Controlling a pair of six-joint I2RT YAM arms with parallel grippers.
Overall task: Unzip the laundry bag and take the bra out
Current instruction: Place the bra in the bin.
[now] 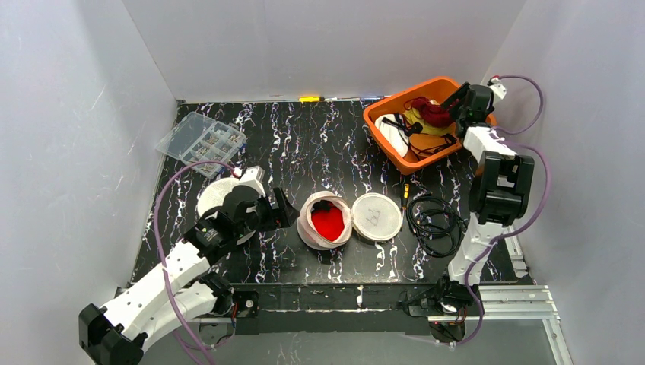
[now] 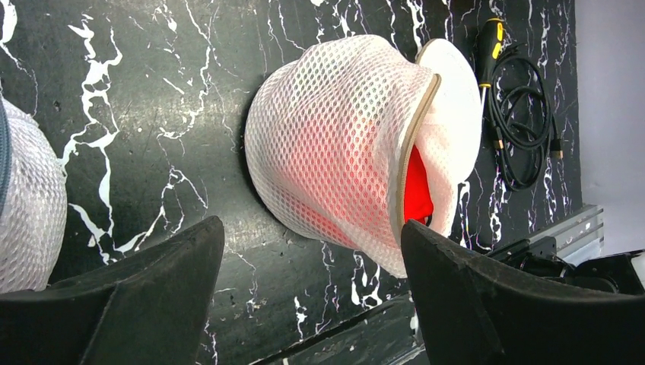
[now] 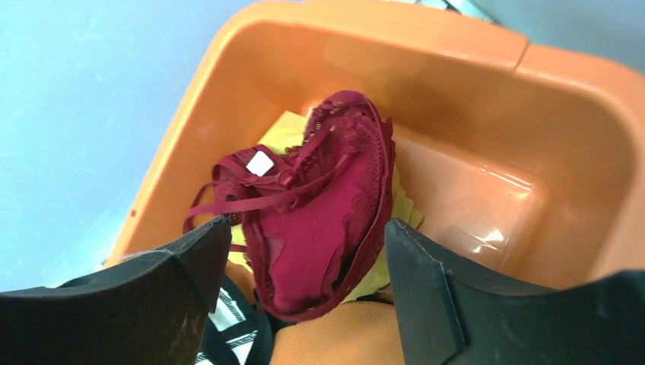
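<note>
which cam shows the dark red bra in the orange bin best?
Right wrist. The dark red bra fills the frame between the open fingers, lace and straps clear, lying on yellow fabric in the orange bin. Top external shows it only as a small dark patch in the bin. Left wrist does not show it.

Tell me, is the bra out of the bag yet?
Done: the mesh bag is unzipped, and a maroon bra lies in the orange bin under the right gripper, jaws open. In hand: nothing. Left: a red item shows inside the bag beside the left gripper, jaws open.
</note>
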